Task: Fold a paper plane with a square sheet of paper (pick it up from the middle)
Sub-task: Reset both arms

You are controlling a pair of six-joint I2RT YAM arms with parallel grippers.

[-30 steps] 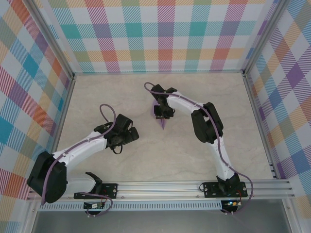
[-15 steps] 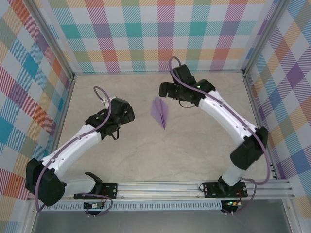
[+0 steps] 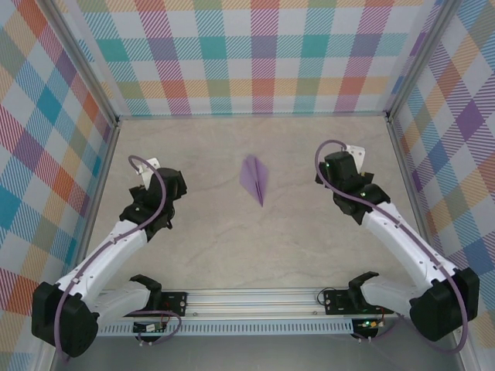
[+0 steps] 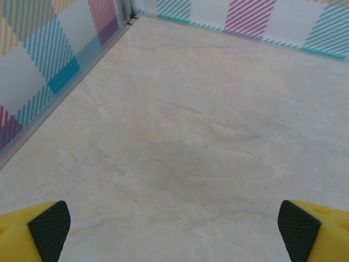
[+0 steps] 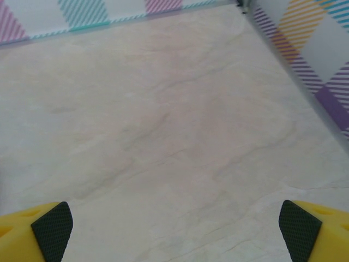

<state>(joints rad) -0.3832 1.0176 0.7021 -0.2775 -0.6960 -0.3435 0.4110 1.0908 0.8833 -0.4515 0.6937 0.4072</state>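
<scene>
The square sheet of paper lies folded as a slim lavender paper plane (image 3: 255,179) on the middle of the table, its sharp tip pointing toward the near edge. Nothing touches it. My left gripper (image 3: 153,182) hangs well to its left, and my right gripper (image 3: 340,166) well to its right. In the left wrist view the left gripper (image 4: 174,234) is open, its yellow fingers (image 4: 41,232) wide apart over bare table. In the right wrist view the right gripper (image 5: 175,232) is open too, with nothing between its fingers (image 5: 305,229).
The marble-look table (image 3: 255,247) is fenced by checked walls on the left (image 3: 46,154), back (image 3: 255,54) and right (image 3: 456,154). An aluminium rail (image 3: 255,297) with the arm bases runs along the near edge.
The right gripper opened, let go of the paper plane and swung back to the right. The left arm drew back to the left. The plane now lies flat on its own.
</scene>
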